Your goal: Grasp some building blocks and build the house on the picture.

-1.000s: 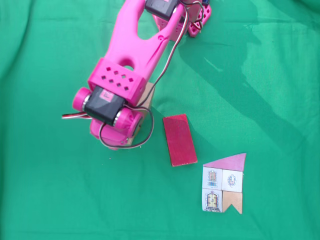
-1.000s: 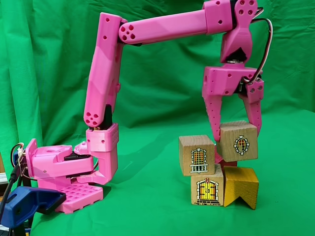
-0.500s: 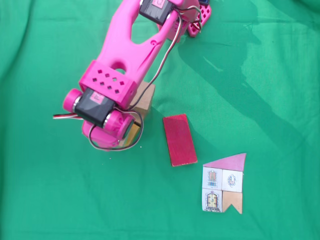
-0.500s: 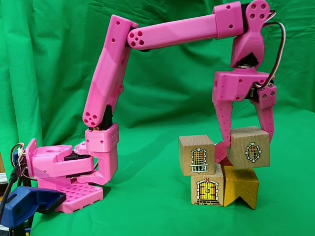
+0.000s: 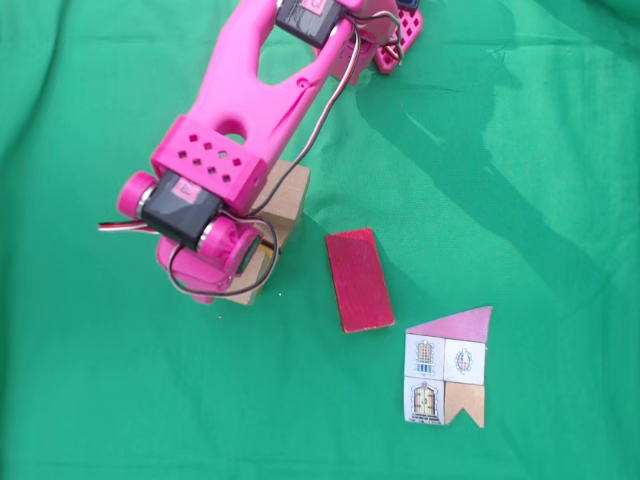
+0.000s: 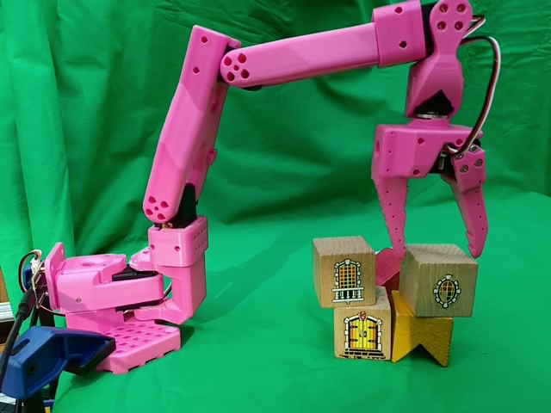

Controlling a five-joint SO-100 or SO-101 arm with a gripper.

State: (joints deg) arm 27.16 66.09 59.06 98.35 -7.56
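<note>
Clearly, our jaws (image 6: 435,254) stand open in the side fixed view: the two pink fingers spread apart and point down, their tips at either side of the upper edge of the pale cube with the round window (image 6: 439,280), holding nothing. That cube rests on the orange-brown notched cube (image 6: 422,334), shifted a little to the right so that it overhangs it. To the left in that view we see the pale cube with the arched window (image 6: 343,271) sitting on the cube with the yellow door (image 6: 362,331), which stands on the green cloth of the table (image 6: 258,370), touching the notched cube. Between the two upper cubes a bit of dark red shows, too little for us to say what it is.

From the fixed view that looks down, our arm (image 5: 245,110) covers most of the stack; we make out only pale wooden edges (image 5: 287,190) beside the wrist and below it. The dark-red rectangular block (image 5: 357,279) lies flat on the table (image 5: 520,200), near the stack on its right and apart from it. The picture of the house (image 5: 447,368) lies flat just beyond the lower right corner of that block, with its pink slanted roof at the top, white squares with windows and a door, and a tan notched square at the lower right.

Our arm's base (image 6: 112,301) sits at the left in the side view, with a blue object (image 6: 47,357) in front of it.
</note>
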